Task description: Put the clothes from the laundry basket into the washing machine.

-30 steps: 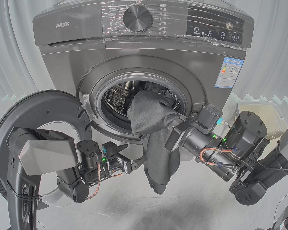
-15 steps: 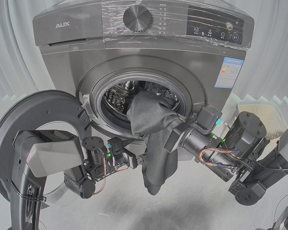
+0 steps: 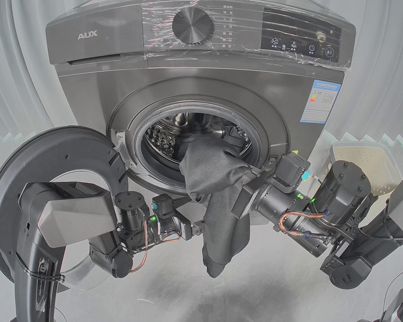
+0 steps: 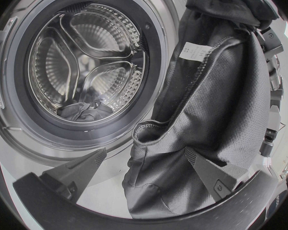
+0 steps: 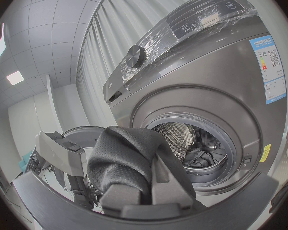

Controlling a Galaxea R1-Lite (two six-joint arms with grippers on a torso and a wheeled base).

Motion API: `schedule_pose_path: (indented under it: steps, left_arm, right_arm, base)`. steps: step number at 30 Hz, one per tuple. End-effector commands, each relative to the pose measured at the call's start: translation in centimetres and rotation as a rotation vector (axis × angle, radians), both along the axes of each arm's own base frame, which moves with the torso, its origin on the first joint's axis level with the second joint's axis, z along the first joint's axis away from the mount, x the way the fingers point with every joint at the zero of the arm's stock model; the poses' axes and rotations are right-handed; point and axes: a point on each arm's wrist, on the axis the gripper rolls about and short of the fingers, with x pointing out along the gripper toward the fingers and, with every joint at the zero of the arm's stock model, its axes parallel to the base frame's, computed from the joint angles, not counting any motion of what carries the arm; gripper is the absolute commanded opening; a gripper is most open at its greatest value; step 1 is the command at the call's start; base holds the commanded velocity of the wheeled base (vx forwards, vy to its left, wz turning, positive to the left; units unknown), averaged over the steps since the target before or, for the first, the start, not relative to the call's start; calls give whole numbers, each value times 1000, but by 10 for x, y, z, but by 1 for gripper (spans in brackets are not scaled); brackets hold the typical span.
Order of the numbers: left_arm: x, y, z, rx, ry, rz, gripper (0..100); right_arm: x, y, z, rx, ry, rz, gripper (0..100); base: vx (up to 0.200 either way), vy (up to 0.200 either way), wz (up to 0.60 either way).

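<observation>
Left gripper [image 4: 145,150]: jaws wide apart, gripping nothing. It sits low in front of the machine, level with the hanging tail of the dark grey garment [image 3: 215,166]. 1 finger [image 4: 211,173] lies against the cloth, and the tail's lower edge is partly between the 2 fingers.

Right gripper [image 5: 147,189]: clamped on the garment's upper part, with cloth bunched over the fingers.

The garment is outside the drum, in front of the lower right rim of the opening. The rest hangs down in front of the washing machine [image 3: 121,36].

Door [image 3: 53,157] is swung open to the left. Drum [image 4: 86,58] has 1 dark pile of clothes [image 4: 83,111] at its bottom. White laundry basket [image 3: 367,157] is on the floor to the right of the machine.
</observation>
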Motion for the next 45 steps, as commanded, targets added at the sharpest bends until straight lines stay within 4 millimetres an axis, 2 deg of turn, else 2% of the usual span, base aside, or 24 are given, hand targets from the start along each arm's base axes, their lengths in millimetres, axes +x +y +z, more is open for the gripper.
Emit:
schedule_pose_path:
  steps: [1,14,27,28,45]
  left_arm:
    - [0,4,-1,6,-5,-11,100]
    - [-2,12,-2,22,-10,-86,100]
    - [-2,10,-7,42,-23,-93,100]
    - [-2,10,-7,44,-25,-93,0]
    - [-3,12,2,38,-46,-90,0]
  right_arm:
    - [2,-1,-2,-4,4,-5,0]
    - [3,0,-4,-10,9,-7,0]
    - [2,0,-5,-11,10,-5,0]
    - [3,0,-5,-12,11,-5,0]
    - [3,-4,-8,-23,22,-16,0]
  base:
    - [0,0,0]
    - [0,0,0]
    - [0,0,0]
    - [0,0,0]
    - [0,0,0]
